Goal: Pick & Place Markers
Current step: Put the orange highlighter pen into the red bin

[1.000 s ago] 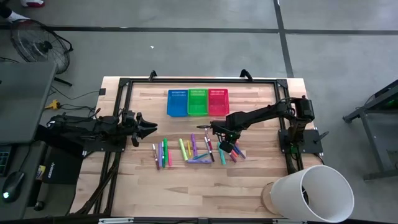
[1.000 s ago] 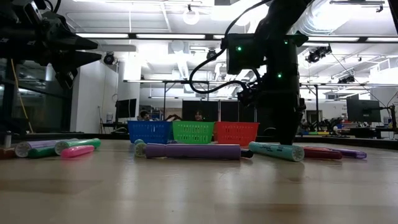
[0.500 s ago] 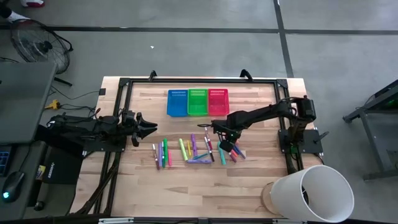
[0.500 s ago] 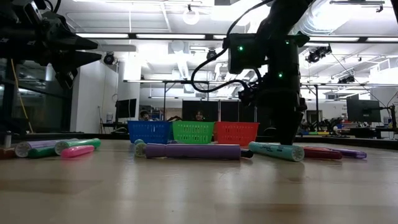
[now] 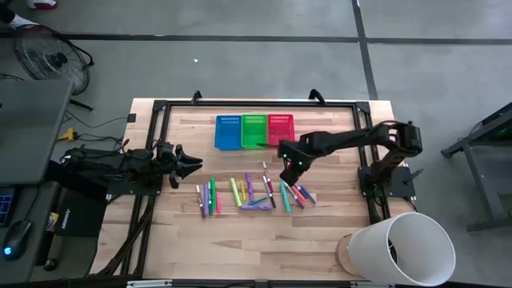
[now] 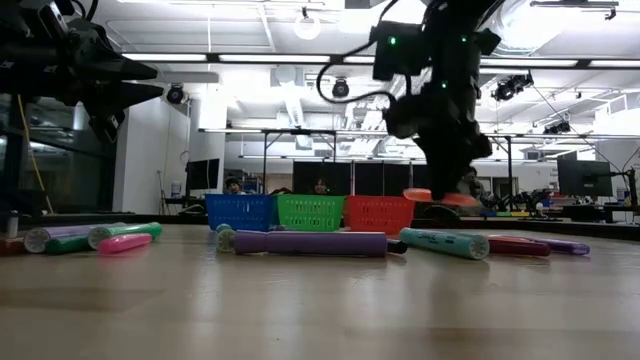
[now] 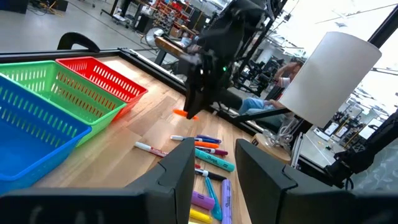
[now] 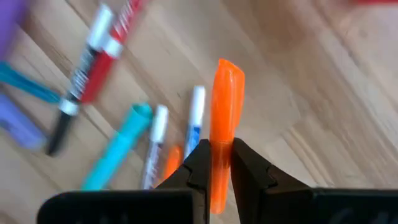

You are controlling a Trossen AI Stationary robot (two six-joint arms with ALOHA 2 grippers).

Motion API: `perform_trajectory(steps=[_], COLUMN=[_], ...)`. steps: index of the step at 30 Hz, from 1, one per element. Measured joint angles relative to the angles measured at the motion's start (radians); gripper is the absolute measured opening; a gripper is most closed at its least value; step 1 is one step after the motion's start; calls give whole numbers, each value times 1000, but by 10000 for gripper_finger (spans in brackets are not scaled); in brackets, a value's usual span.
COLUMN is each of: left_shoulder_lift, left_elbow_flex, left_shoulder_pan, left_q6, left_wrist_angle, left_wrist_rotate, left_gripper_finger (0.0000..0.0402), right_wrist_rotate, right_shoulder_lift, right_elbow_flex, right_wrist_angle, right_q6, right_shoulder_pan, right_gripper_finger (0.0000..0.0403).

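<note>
Several markers (image 5: 248, 192) in mixed colours lie flat on the wooden table, near its middle. One orange marker (image 8: 224, 99) is up in the air, with my right gripper (image 5: 286, 170) shut on it above the right end of the group, just in front of the red basket (image 5: 281, 130). The low view shows this marker (image 6: 440, 197) hanging roughly level above the table. At the table's left edge my left gripper (image 5: 194, 165) stands open, pointing level, with nothing between its fingers. My right gripper pinches the orange marker's barrel (image 8: 221, 134) between its two fingers (image 8: 200, 163), at a place along its length and not at an end. The fingers come from above, pointing steeply down, and lie across the marker. The marker is lifted clear of the table, roughly level.
A blue basket (image 5: 228, 132), a green basket (image 5: 254, 131) and the red one stand side by side at the far middle. A large white cylinder (image 5: 404, 248) stands at the near right corner. A black frame (image 5: 240, 104) borders the table.
My right gripper has gone up and toward the table's far edge, nearer the red basket, and has rolled a little. The orange marker has come off the table with it and now hangs clear above the other markers.
</note>
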Motion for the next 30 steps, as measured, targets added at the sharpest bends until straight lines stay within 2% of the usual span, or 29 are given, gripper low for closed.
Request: perform_trajectory(steps=[9, 16, 22, 30], left_shoulder_lift=[0, 0, 0, 0], left_elbow_flex=[0, 0, 0, 0], left_shoulder_pan=[0, 0, 0, 0], left_q6=[0, 0, 0, 0], left_wrist_angle=[0, 0, 0, 0], left_wrist_rotate=[0, 0, 0, 0], left_gripper_finger=[115, 115, 115, 115], right_wrist_rotate=[-49, 57, 138, 102], right_shoulder_lift=[-25, -25, -14, 97], right_elbow_flex=[45, 160, 170, 170], right_wrist_angle=[102, 110, 111, 183], right_q6=[47, 49, 108, 196], right_shoulder_pan=[-90, -198, -273, -308], right_gripper_finger=[30, 37, 34, 42])
